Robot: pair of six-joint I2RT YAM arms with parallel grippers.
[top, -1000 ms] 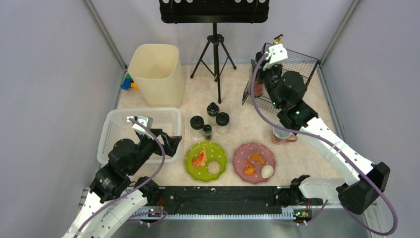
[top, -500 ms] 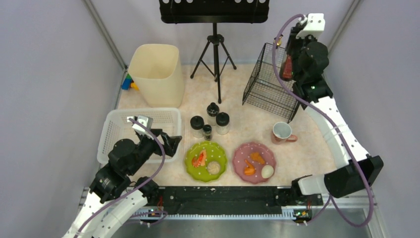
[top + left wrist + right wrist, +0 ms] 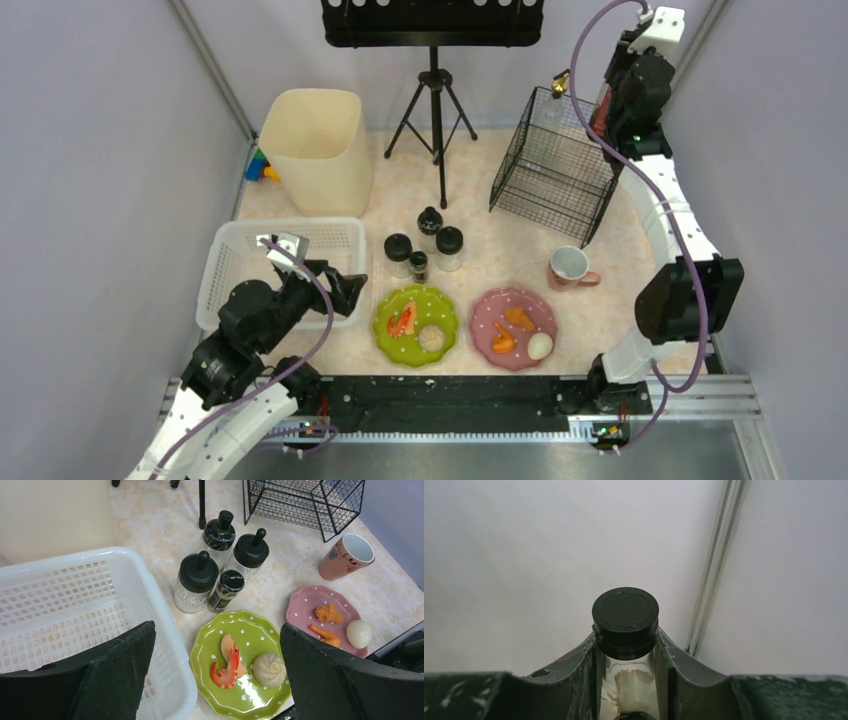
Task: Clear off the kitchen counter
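Left gripper: fingers wide apart, holding nothing, poised over the near right corner of the white slotted plastic basket.
Kitchen counter: pale marbled tabletop, lying under every item.
Counter load, centre: four black-lidded glass jars; green dotted plate and pink dotted plate, both with food on them.
Counter load, right: pink mug, beside the black wire rack.
Right gripper: clamped on a clear glass bottle with a black cap, raised high at the rear right corner.
Progress: early; one bottle lifted, while the jars, plates and mug are not yet cleared.
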